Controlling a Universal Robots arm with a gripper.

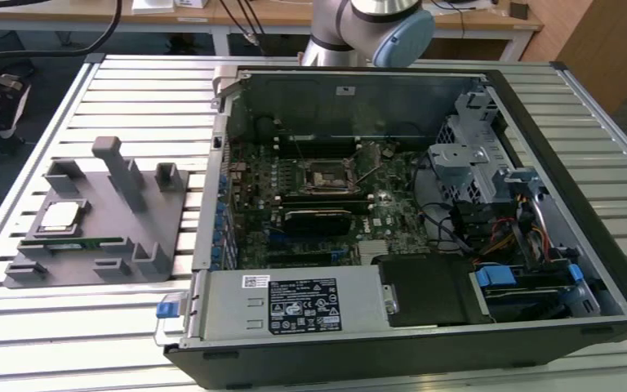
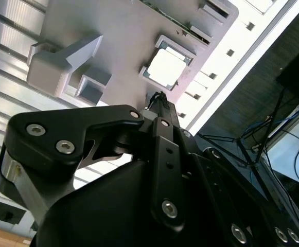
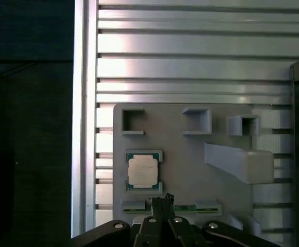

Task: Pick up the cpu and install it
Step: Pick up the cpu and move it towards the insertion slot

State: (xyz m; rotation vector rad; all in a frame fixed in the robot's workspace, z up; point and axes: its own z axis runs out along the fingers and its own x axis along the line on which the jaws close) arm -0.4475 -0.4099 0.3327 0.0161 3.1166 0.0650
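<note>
The cpu is a small silvery square chip lying flat in a framed pocket of the grey fixture. In the exterior view, the cpu sits on the fixture at that view's left, outside the computer case. My gripper hangs above the fixture with its black fingers pressed together and nothing between them. Its tips stand a little to one side of the chip, over the green memory stick. In the second wrist view, the gripper is clear of the cpu, not touching it.
The open computer case lies on the slatted metal table, with the motherboard's socket near its middle. Grey posts rise from the fixture. The arm's base stands behind the case.
</note>
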